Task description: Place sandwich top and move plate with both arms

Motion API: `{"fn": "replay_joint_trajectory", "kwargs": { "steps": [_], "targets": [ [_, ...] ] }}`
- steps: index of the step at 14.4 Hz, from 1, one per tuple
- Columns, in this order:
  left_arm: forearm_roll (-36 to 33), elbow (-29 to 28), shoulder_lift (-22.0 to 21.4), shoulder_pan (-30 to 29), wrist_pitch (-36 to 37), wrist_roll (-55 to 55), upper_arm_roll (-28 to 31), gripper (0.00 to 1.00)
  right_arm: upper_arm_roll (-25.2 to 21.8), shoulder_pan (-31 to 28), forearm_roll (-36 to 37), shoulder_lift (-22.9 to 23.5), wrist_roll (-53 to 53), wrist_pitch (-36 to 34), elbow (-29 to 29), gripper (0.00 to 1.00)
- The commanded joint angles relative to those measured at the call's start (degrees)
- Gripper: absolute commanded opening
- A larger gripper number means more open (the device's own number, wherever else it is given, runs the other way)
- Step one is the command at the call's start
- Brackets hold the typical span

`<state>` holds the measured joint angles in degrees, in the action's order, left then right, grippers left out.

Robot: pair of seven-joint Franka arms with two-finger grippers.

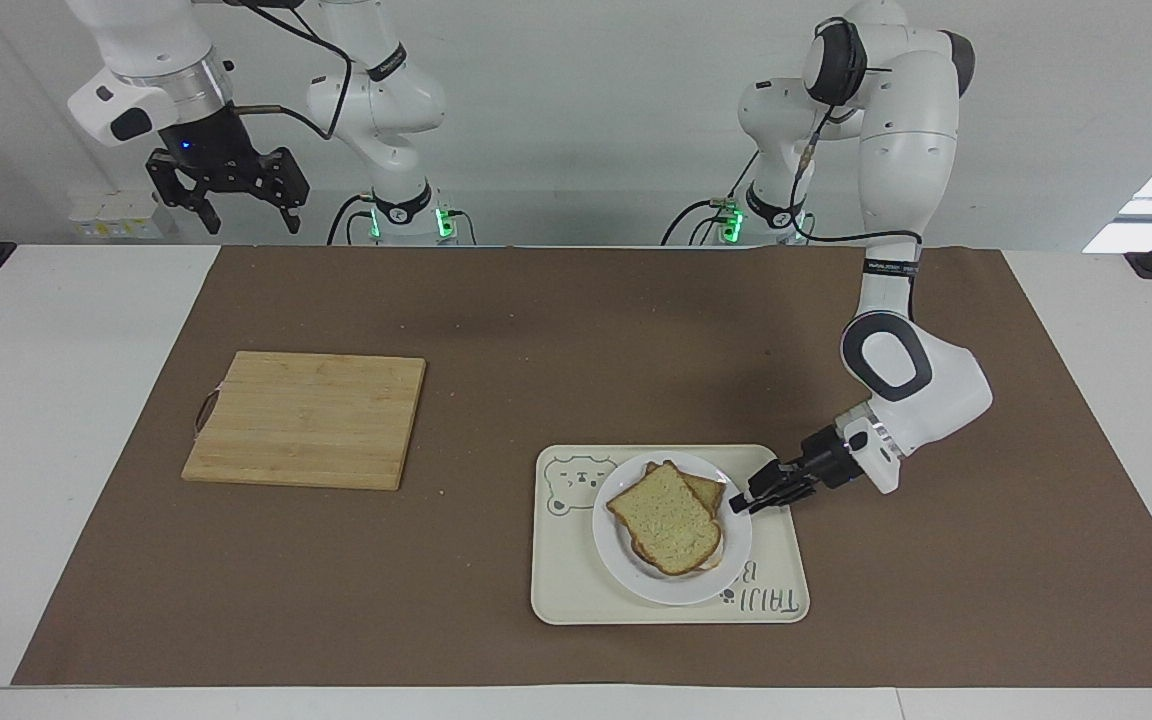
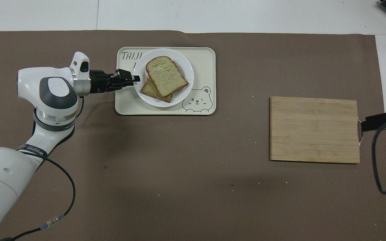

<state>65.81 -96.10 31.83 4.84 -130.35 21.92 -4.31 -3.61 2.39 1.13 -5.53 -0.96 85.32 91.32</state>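
The sandwich top (image 1: pixel 664 518) is a speckled bread slice that lies on another slice (image 1: pixel 706 490) on the small white plate (image 1: pixel 656 592). The plate is over the cream bear tray (image 1: pixel 576 590); I cannot tell whether it rests on the tray. My left gripper (image 1: pixel 741 500) is opening at the plate's rim at the side toward the left arm's end. In the overhead view the left gripper (image 2: pixel 136 79) meets the plate (image 2: pixel 184 60) beside the sandwich top (image 2: pixel 166 75). My right gripper (image 1: pixel 226 190) waits open and empty, raised at the right arm's end.
A bamboo cutting board (image 1: pixel 306 418) lies on the brown mat toward the right arm's end; it also shows in the overhead view (image 2: pixel 314 129). The tray (image 2: pixel 203 57) lies on the mat's part farthest from the robots. The right arm's cable hangs beside the board.
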Motion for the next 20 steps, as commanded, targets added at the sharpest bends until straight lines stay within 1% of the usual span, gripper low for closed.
{"fn": "replay_joint_trajectory", "kwargs": {
  "steps": [1, 3, 5, 7, 8, 10, 11, 12, 15, 16, 18, 20],
  "targets": [
    [-5.93, -0.93, -4.48, -0.01, 0.62, -6.0, 1.66, 1.0, 0.36, -0.81, -0.69, -0.97, 1.23, 1.16, 1.32, 1.0],
    [-14.36, -2.25, -7.82, -0.18, 2.98, -10.03, 2.81, 1.0, 0.36, -0.81, -0.69, -0.97, 1.14, 1.16, 1.23, 1.0],
    [-22.62, -1.47, -9.59, -0.09, 7.99, -14.6, 6.23, 1.0, 0.45, -0.63, -1.22, -0.88, 1.05, 1.16, 1.14, 1.0],
    [-31.49, -1.02, -12.13, -0.18, 11.68, -19.26, 7.82, 1.0, 0.45, -0.72, -1.22, -0.88, 1.05, 1.16, 1.14, 1.0],
    [-36.58, -0.59, -12.49, -0.18, 13.09, -19.72, 8.17, 1.0, 0.45, -0.72, -1.22, -0.88, 1.14, 1.16, 1.14, 1.0],
    [-50.1, 0.12, -14.86, -0.09, 16.52, -20.6, 8.35, 1.0, 0.45, -0.72, -1.22, -0.88, 1.05, 1.16, 1.14, 1.0],
    [-55.13, 0.12, -16.26, -0.18, 17.75, -20.52, 8.35, 1.0, 0.45, -0.72, -1.22, -0.88, 1.05, 1.16, 1.14, 1.0],
    [-58.14, 0.12, -17.23, -0.18, 19.24, -20.43, 8.35, 1.0, 0.45, -0.63, -1.22, -0.88, 1.05, 1.16, 1.14, 1.0],
    [-62.99, 0.21, -22.84, -0.18, 24.77, -20.43, 8.44, 1.0, 0.45, -0.72, -1.22, -0.88, 1.05, 1.16, 1.14, 1.0],
    [-63.7, 1.25, -24.26, -0.18, 27.23, -20.34, 8.44, 1.0, 0.45, -0.72, -1.22, -0.88, 1.05, 1.16, 1.14, 1.0],
    [-64.14, 4.15, -25.67, -0.18, 32.85, -20.6, 8.44, 1.0, 0.45, -0.72, -1.22, -0.88, 1.05, 1.16, 1.14, 1.0],
    [-64.14, 3.82, -28.74, -0.18, 35.68, -20.25, 8.35, 1.0, 0.45, -0.72, -1.22, -0.88, 1.05, 1.16, 1.14, 1.0]
  ]
}}
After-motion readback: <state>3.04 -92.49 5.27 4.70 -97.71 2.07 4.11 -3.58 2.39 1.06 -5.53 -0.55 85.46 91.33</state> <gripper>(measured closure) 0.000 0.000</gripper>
